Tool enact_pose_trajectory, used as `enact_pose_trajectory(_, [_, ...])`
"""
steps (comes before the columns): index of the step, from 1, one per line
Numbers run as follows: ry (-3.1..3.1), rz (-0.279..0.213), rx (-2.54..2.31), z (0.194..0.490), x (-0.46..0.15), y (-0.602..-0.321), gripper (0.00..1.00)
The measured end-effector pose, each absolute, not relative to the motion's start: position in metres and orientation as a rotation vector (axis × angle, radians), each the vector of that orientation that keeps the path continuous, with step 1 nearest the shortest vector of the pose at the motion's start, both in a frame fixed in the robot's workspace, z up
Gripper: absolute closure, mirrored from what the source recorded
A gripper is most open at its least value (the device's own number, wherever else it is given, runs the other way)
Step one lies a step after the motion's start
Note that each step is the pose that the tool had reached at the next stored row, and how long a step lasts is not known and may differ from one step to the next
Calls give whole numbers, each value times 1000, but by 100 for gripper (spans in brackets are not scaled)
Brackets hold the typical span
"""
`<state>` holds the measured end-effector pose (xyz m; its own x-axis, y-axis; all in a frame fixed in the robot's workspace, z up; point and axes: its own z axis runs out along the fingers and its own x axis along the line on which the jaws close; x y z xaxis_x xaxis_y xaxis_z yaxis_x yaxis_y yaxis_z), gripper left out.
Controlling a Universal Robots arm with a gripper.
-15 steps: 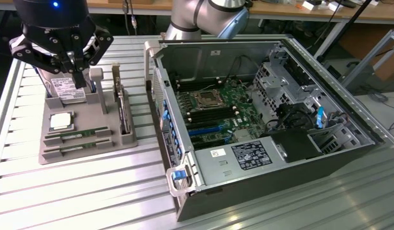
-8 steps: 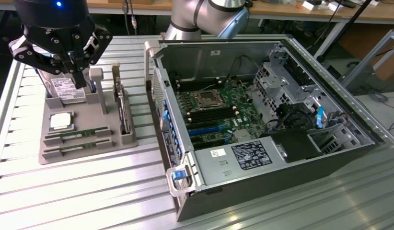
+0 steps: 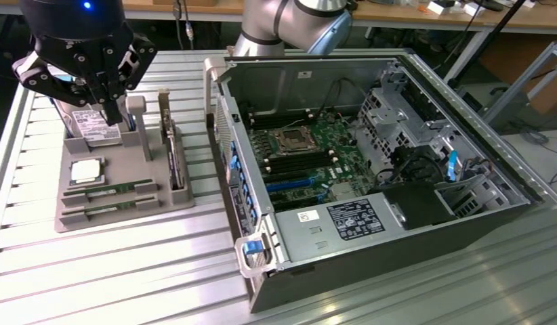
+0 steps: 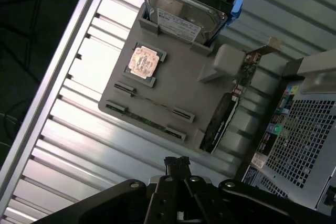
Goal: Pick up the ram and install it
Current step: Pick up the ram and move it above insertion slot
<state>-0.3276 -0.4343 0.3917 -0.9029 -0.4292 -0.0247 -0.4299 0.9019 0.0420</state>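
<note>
Over the grey holder (image 3: 134,169) on the worktop (image 3: 125,271), at the exterior view's left, found the fingers (image 3: 110,112) clenched on nothing, poised near the hard drive (image 3: 91,125). Spotted the ram (image 3: 108,190) apart from them, two green sticks seated in the holder's front slots beside the processor (image 3: 87,171), likely so as to present a graspable top edge. Noted the computer case (image 3: 288,84) lying open, board upward, presumably for access from above

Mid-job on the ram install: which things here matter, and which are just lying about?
For the job: two ram sticks in the gray holder; motherboard in the open computer case.
Lying about: hard drive; processor chip; expansion card.
</note>
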Motion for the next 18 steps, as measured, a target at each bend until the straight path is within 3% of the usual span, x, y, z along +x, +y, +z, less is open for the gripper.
enact_pose_trajectory(18, [2993,74,-915,392,-328,-434,90])
